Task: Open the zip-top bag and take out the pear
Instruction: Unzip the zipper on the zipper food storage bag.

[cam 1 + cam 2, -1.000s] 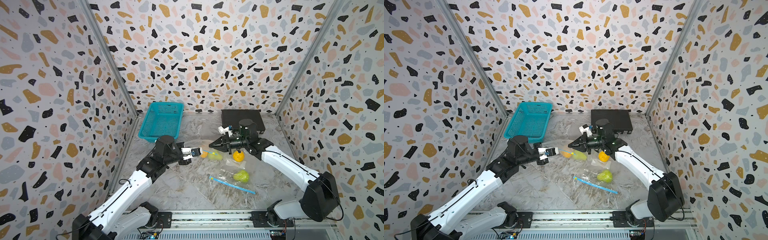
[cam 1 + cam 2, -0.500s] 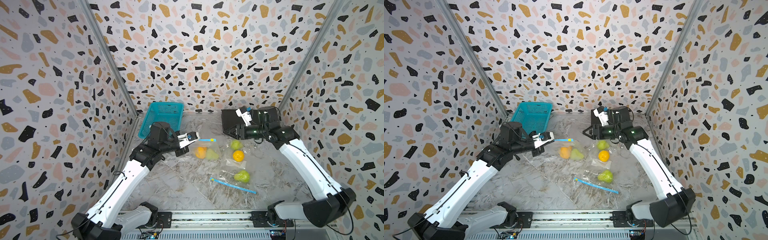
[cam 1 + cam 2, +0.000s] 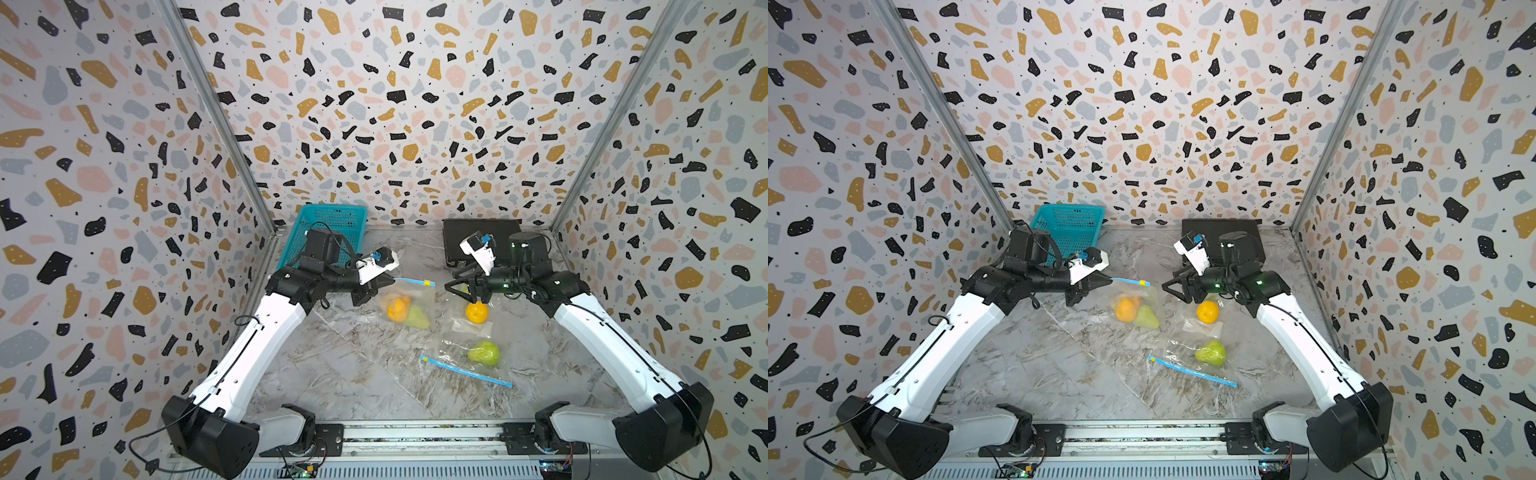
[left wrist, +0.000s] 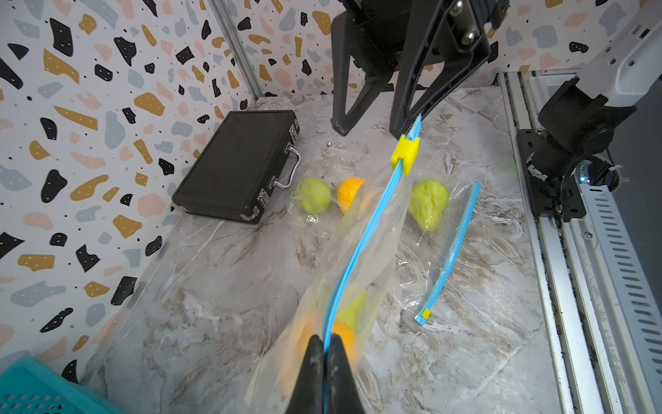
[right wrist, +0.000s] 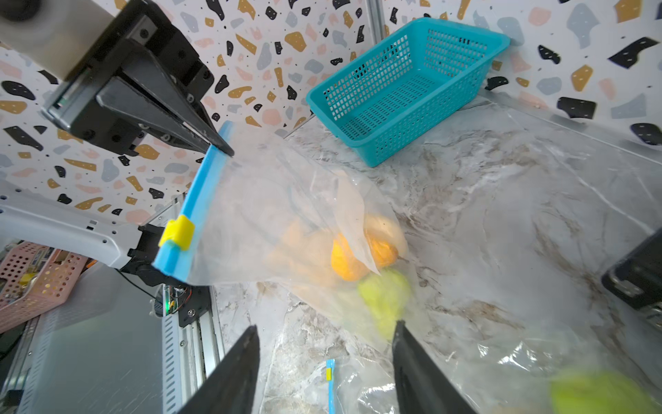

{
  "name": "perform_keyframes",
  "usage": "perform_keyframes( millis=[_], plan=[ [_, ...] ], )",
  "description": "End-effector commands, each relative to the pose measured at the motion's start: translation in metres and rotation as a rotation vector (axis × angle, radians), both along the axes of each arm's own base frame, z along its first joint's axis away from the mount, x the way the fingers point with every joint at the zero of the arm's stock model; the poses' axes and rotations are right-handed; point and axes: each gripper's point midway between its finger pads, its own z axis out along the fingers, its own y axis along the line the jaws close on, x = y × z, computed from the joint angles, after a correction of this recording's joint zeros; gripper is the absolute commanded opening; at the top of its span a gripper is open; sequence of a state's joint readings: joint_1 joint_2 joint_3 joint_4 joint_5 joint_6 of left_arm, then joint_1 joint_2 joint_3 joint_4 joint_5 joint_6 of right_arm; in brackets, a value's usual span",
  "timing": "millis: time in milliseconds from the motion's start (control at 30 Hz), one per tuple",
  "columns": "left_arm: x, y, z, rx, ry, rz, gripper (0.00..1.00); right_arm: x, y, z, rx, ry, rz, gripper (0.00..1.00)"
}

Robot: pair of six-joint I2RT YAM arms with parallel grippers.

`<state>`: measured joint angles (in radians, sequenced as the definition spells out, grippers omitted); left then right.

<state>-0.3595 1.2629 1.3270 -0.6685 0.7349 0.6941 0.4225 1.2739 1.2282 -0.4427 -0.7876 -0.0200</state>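
Right now the bag point(image 3: 411, 297) hangs from the left claw point(image 4: 324, 345), which pinches its blue zip edge tight. A pear point(image 3: 417, 318) and an orange point(image 3: 397, 308) sit inside. Just beside it, the right claw point(image 5: 324, 329) gapes wide, holding nothing. A second bag point(image 3: 453, 353) holding a second pear point(image 3: 483, 352) lies on the surface point(image 3: 332, 374).

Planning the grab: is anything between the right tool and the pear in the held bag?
Yes: the clear bag that the left tool holds by its zip strip wraps the pear, and an orange lies against it. The right tool stands open.
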Motion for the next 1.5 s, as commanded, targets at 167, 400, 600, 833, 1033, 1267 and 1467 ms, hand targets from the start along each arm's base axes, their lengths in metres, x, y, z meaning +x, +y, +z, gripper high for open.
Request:
perform_keyframes(
  millis=[167, 400, 600, 833, 1033, 1267, 1467],
  plan=[
    [0.001, -0.003, 0.011, -0.025, 0.019, -0.011, 0.00, -0.042, 0.023, 0.060, 0.137, -0.124, 0.187, 0.60],
    [0.002, -0.003, 0.011, -0.023, 0.022, -0.007, 0.00, -0.045, 0.026, 0.058, 0.141, -0.107, 0.194, 0.50],
    [0.002, -0.004, 0.009, -0.021, 0.034, -0.008, 0.00, -0.040, 0.032, 0.051, 0.123, -0.092, 0.189, 0.34],
    [0.003, -0.004, 0.008, -0.022, 0.044, -0.009, 0.00, -0.033, 0.037, 0.047, 0.123, -0.079, 0.180, 0.25],
    [0.004, -0.005, 0.005, -0.021, 0.053, -0.010, 0.00, -0.027, 0.041, 0.047, 0.133, -0.075, 0.175, 0.16],
    [0.003, -0.005, 0.004, -0.019, 0.057, -0.012, 0.00, -0.020, 0.045, 0.045, 0.142, -0.068, 0.166, 0.00],
    [-0.001, -0.007, 0.021, -0.070, 0.035, -0.014, 0.25, -0.017, 0.042, 0.050, 0.140, -0.076, 0.122, 0.00]
  ],
)
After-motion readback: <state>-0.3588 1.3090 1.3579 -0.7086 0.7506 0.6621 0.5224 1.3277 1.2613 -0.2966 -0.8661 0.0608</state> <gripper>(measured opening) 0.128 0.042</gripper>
